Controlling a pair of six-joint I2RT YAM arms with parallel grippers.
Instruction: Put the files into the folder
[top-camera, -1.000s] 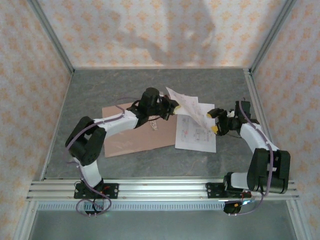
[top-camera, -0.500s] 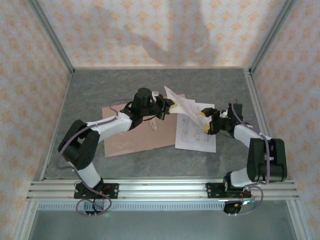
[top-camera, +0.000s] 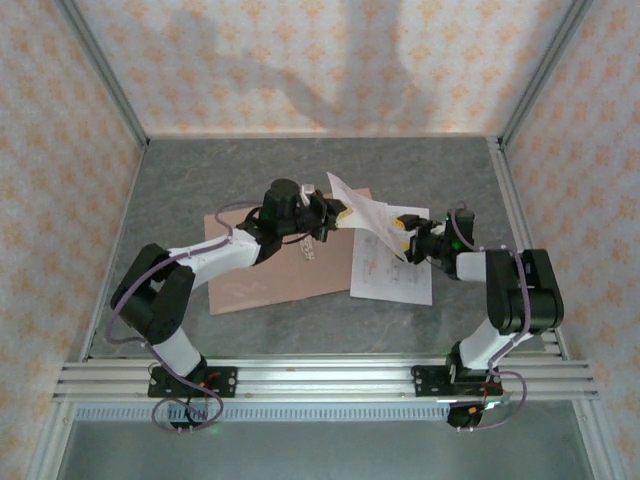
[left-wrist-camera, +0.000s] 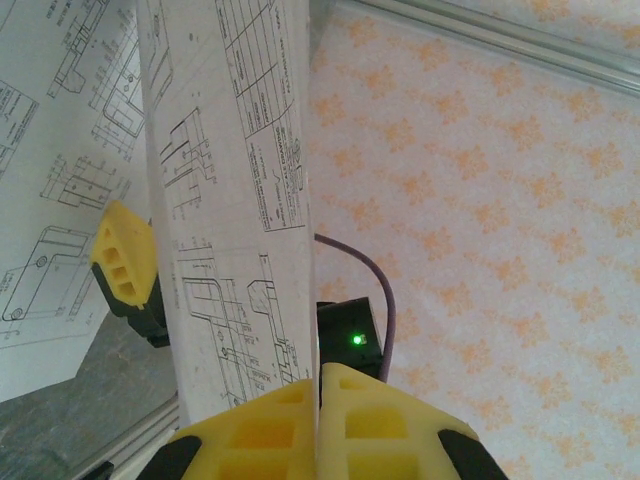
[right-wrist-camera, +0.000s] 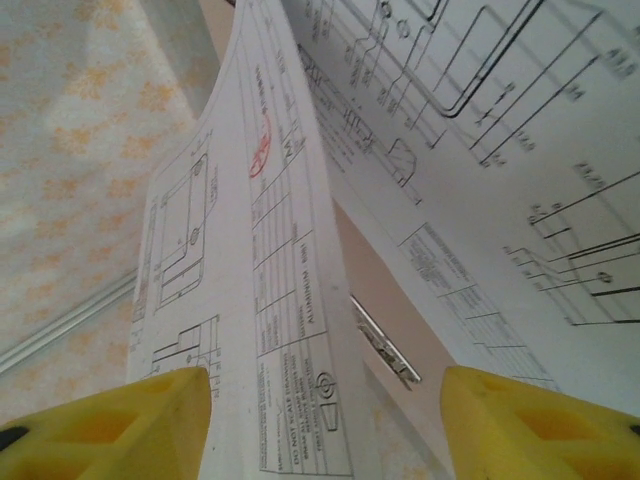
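One of the files, a white sheet of line drawings (top-camera: 360, 212), is lifted and tilted over the right edge of the salmon folder (top-camera: 260, 280). My left gripper (top-camera: 345, 212) is shut on the sheet's edge; in the left wrist view its yellow pads (left-wrist-camera: 320, 385) pinch the paper (left-wrist-camera: 230, 200). My right gripper (top-camera: 402, 238) is open at the sheet's other side, its fingers straddling the sheet's edge (right-wrist-camera: 270, 280) without pressing it. Another sheet (top-camera: 390, 272) lies flat on the table, right of the folder.
The folder lies open on the grey table (top-camera: 200, 180), with a small metal clip (right-wrist-camera: 385, 340) on its inner face. Patterned walls and metal frame posts (top-camera: 530, 80) surround the table. A rail (top-camera: 320, 378) runs along the near edge.
My right gripper has moved left up to the lifted sheet, its fingers now on either side of the edge. The left arm has shifted slightly left, still holding the sheet.
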